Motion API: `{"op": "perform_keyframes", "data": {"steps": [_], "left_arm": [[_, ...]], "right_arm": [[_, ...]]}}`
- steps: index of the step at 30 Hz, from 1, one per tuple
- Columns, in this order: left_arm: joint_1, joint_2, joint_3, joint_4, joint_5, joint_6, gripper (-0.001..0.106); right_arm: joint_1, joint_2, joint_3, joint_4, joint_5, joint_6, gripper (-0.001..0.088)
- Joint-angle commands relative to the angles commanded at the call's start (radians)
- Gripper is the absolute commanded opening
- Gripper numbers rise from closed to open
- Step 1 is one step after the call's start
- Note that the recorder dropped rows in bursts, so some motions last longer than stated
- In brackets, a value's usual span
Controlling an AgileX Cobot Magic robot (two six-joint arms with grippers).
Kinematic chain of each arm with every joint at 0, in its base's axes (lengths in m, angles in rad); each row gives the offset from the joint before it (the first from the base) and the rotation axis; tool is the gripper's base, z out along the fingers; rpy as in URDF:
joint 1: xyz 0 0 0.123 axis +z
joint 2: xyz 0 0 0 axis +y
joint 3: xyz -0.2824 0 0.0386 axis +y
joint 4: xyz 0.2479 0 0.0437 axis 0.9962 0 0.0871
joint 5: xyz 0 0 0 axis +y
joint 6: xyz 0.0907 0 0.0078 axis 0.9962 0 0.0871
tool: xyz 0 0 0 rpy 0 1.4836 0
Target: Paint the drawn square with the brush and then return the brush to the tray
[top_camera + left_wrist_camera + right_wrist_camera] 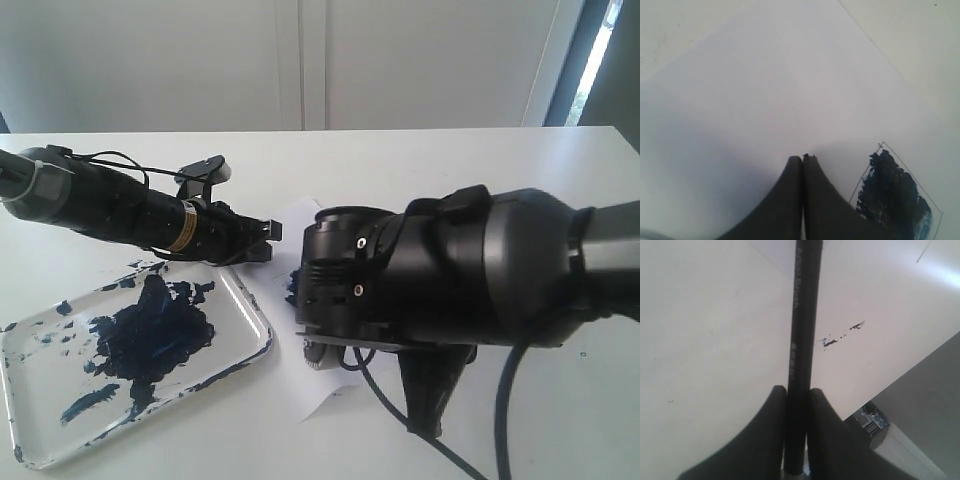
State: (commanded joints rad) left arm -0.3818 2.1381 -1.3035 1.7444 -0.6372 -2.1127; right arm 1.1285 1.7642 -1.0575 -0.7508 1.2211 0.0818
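My right gripper [797, 390] is shut on the brush [802, 315], whose black handle runs straight out from between the jaws; its tip is out of view. The drawn square [895, 200] is a thin outline on the white paper [790, 90], largely filled with dark blue paint. A bit of that blue [293, 285] shows beside the bulky right arm [430, 270], which hides its own gripper and most of the paper [330, 395]. Shut with nothing between its fingers, my left gripper [803, 158] is held well above the paper next to the square, past the tray's far corner [262, 240]. The tray [255, 350] lies front left, smeared dark blue.
A few small blue specks [840, 337] mark the white table. Black cables [500, 420] hang from the right arm toward the front edge. A grey wall [300, 60] stands behind the table.
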Motion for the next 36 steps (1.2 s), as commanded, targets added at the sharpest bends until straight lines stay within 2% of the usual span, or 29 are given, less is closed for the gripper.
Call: {"op": "perform_keyframes", "data": {"steps": [13, 21, 28, 36], "left_arm": [[0.0, 0.0, 0.0, 0.0, -0.002, 0.0, 0.0], [0.0, 0.0, 0.0, 0.0, -0.002, 0.0, 0.0], [0.0, 0.0, 0.0, 0.0, 0.0, 0.0, 0.0], [0.0, 0.0, 0.0, 0.0, 0.002, 0.0, 0.0]], "right_arm": [[-0.124, 0.008, 0.0, -0.028, 0.0, 0.027, 0.0], [-0.175, 0.008, 0.0, -0.027, 0.0, 0.027, 0.0], [-0.147, 0.008, 0.0, -0.005, 0.0, 0.027, 0.0], [-0.068, 0.008, 0.0, 0.04, 0.0, 0.007, 0.0]]}}
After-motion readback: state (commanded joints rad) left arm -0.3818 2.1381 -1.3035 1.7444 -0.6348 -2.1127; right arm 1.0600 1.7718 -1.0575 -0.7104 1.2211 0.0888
